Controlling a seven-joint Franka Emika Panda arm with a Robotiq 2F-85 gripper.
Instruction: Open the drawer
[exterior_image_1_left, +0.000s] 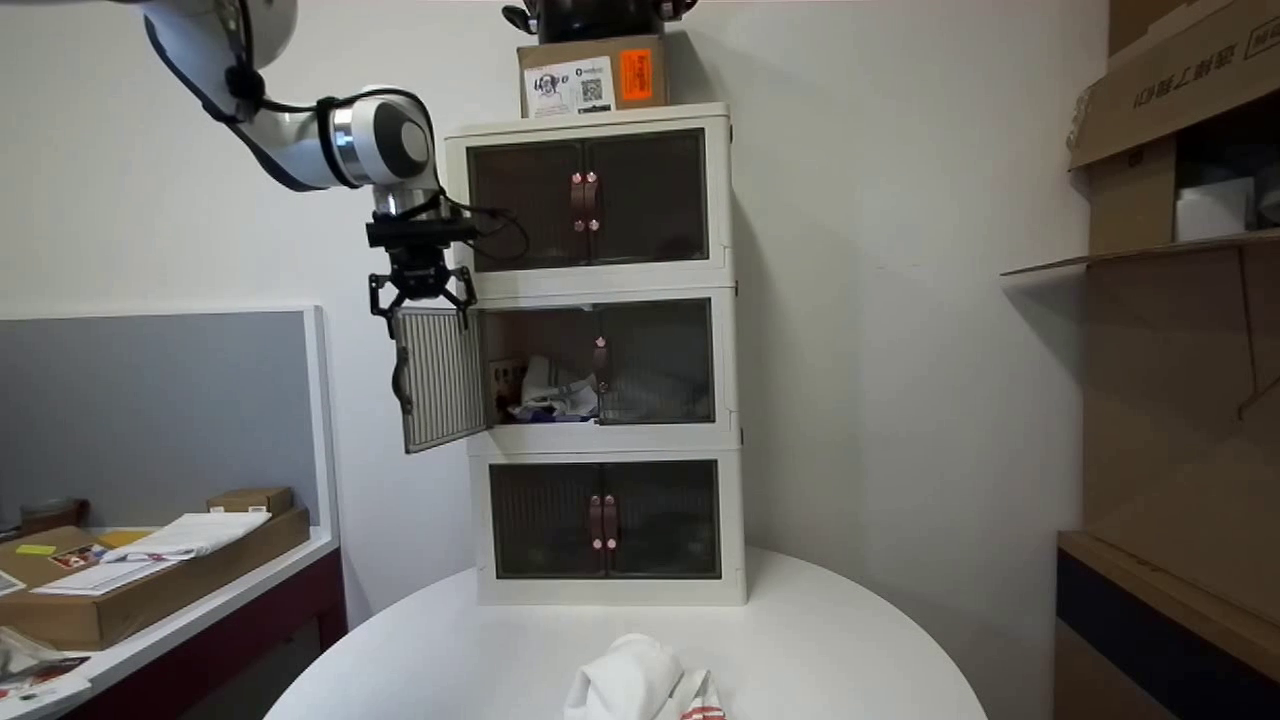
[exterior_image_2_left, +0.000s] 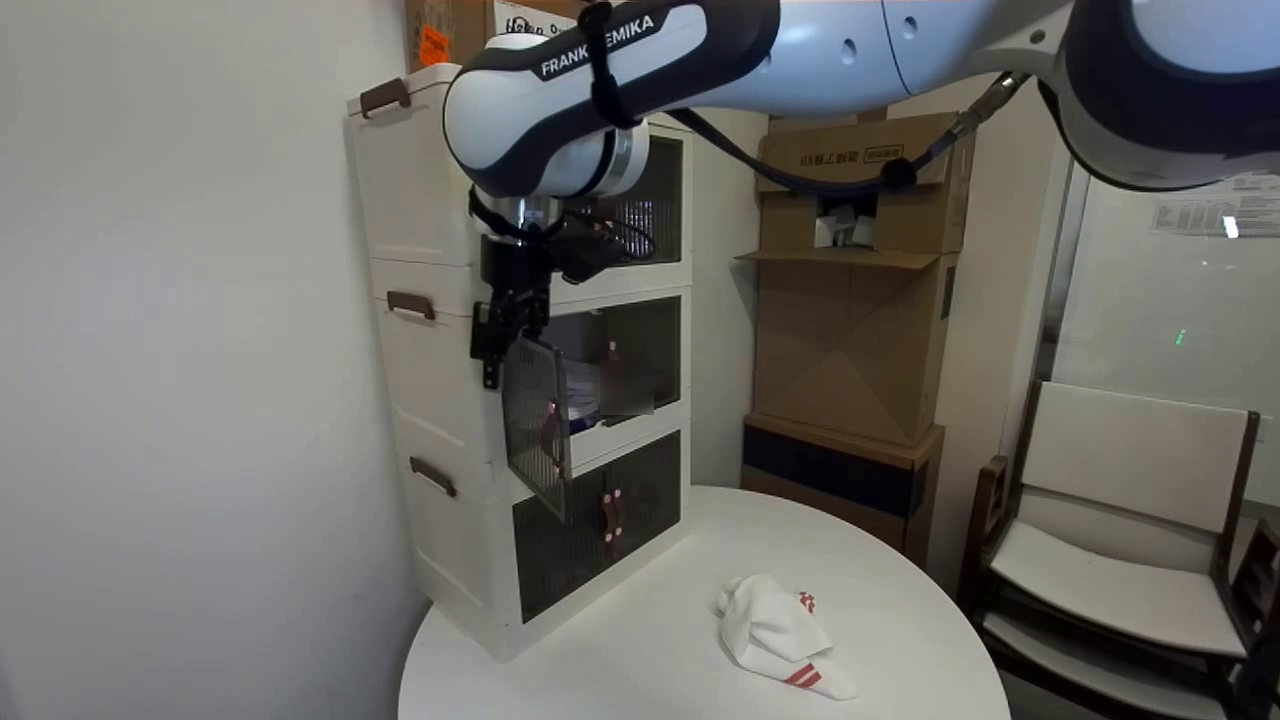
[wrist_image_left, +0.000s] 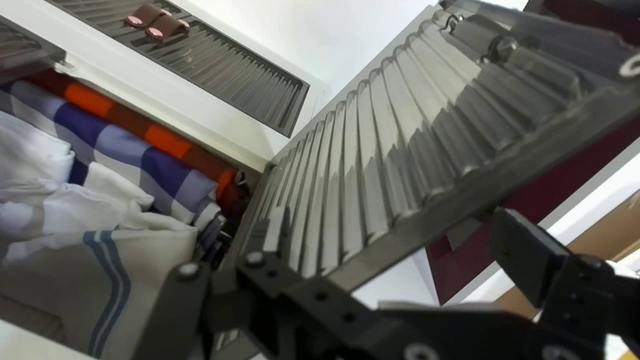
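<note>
The drawer is the middle compartment of the tall white cabinet, with two dark grey ribbed door leaves. Its left leaf is swung outward in both exterior views; it also fills much of the wrist view. Its right leaf is closed, with a reddish-brown handle. The opening shows folded cloths. My gripper points down at the top edge of the open leaf. In the wrist view its fingers are spread wide, one on each side of that leaf's edge. Contact with the leaf is unclear.
The top doors and bottom doors are closed. The cabinet stands on a round white table with a crumpled white cloth. A cardboard box sits on top. Large cardboard boxes and chairs stand nearby.
</note>
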